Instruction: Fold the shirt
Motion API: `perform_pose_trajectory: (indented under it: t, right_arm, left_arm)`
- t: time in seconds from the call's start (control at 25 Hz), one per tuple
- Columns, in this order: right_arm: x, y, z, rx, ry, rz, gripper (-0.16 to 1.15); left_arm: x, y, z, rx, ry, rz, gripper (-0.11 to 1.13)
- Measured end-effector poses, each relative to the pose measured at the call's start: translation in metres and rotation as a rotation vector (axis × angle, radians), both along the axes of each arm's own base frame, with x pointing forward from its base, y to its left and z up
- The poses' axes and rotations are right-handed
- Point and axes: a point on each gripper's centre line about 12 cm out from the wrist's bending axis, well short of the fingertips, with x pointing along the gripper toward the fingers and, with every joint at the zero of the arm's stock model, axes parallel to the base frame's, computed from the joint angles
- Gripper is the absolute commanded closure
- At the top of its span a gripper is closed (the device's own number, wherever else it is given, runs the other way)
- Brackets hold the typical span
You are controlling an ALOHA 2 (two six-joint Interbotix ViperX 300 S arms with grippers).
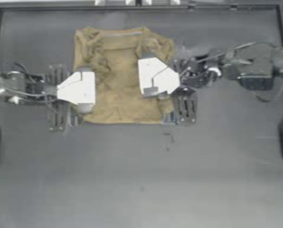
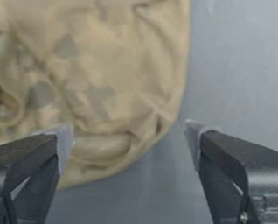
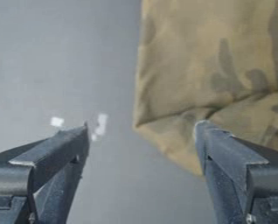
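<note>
The tan, blotchy cloth T-shirt (image 1: 121, 84) is flanked by the left gripper (image 2: 126, 144) and right gripper (image 3: 141, 144), jaws spread wide, nothing held.

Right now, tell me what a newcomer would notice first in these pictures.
The tan shirt stands out first, lying partly folded and rumpled on the dark table, toward its far side. Next come the two arms flanking it: the left gripper at the shirt's left edge and the right gripper at its right edge, each with jaws open astride a cloth edge.
</note>
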Motion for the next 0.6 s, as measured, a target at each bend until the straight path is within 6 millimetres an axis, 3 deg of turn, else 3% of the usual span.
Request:
perform_pose_trajectory:
  t: [0.24,0.6]
  right_arm:
    - [0.003,-0.001,-0.015,0.008,0.021,-0.008,0.01]
    - [0.005,-0.002,-0.037,0.024,0.052,-0.037,0.01]
  left_arm:
    - [0.001,0.005,-0.02,-0.006,0.016,0.0,-0.01]
    - [0.002,0.009,-0.031,-0.007,-0.015,0.005,-0.01]
